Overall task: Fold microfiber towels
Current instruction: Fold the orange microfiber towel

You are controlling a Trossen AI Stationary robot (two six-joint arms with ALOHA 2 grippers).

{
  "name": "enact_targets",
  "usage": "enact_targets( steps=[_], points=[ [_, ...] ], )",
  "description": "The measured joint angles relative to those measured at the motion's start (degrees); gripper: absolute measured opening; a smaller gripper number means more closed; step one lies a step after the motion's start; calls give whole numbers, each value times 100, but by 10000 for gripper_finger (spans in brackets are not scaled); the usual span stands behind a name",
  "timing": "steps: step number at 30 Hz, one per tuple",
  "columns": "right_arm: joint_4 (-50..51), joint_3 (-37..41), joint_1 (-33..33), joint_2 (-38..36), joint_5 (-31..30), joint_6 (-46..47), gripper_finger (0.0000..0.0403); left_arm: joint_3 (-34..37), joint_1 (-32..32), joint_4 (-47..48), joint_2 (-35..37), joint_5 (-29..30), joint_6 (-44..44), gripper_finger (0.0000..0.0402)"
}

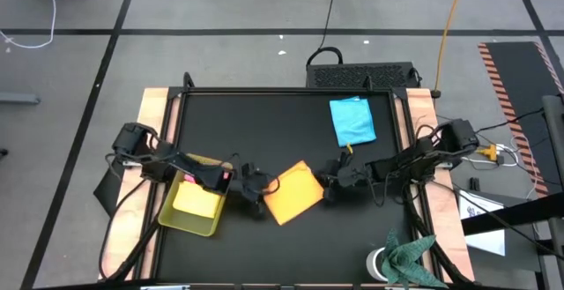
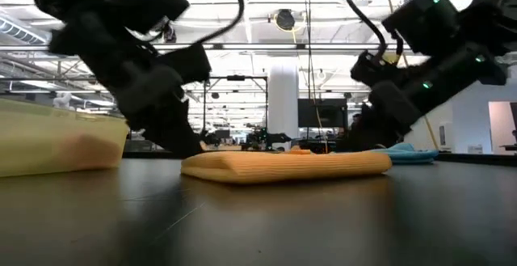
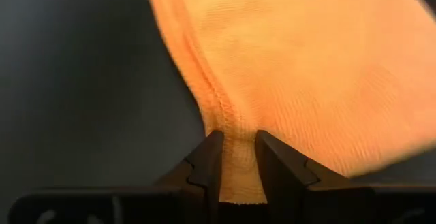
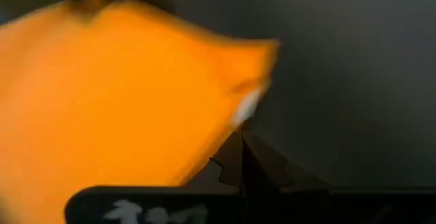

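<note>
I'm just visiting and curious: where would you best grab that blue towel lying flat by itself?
Pinch a corner or edge of the blue towel, coming down from above. It lies flat on the table, so only its thin rim gives something to nip. The near corner seems easiest for the right tool, now shut beside the orange towel.

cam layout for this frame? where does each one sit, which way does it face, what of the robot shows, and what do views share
High: overhead, straight down on the table; both arms, left gripper, right gripper.
Low: tabletop height, level across into the room; both arms enter from above.
Left wrist: along its jaws, shut on the orange towel.
Right wrist: past its shut jaws, at the orange towel's corner.
Shared: all four show the orange towel; high and low also the blue towel and yellow-green tray.
</note>
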State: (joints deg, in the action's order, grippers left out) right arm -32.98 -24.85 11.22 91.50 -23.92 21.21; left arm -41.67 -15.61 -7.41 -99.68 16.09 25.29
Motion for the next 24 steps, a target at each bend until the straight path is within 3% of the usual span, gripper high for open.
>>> enact_targets(
  steps=[5, 10, 13, 21, 24],
  points=[
    [-178, -4, 18, -440, -143, -463, 0, 5, -533, -443, 82, 327, 252, 92],
    [-516, -6, 486, -615, 744, -794, 0, 9, -739, -496, 113, 781, 241, 92],
    [-591, -99, 928, -450, 764, -803, 3, 9, -733, -474, 114, 792, 175, 92],
    [-605, -1127, 1693, 519, 756, -843, 55, 9, -1014, -887, 116, 758, -1913, 93],
    [-454, -1567, 1692, 961, 600, -593, 72, 8, -974, -899, 116, 816, -2109, 93]
  ],
)
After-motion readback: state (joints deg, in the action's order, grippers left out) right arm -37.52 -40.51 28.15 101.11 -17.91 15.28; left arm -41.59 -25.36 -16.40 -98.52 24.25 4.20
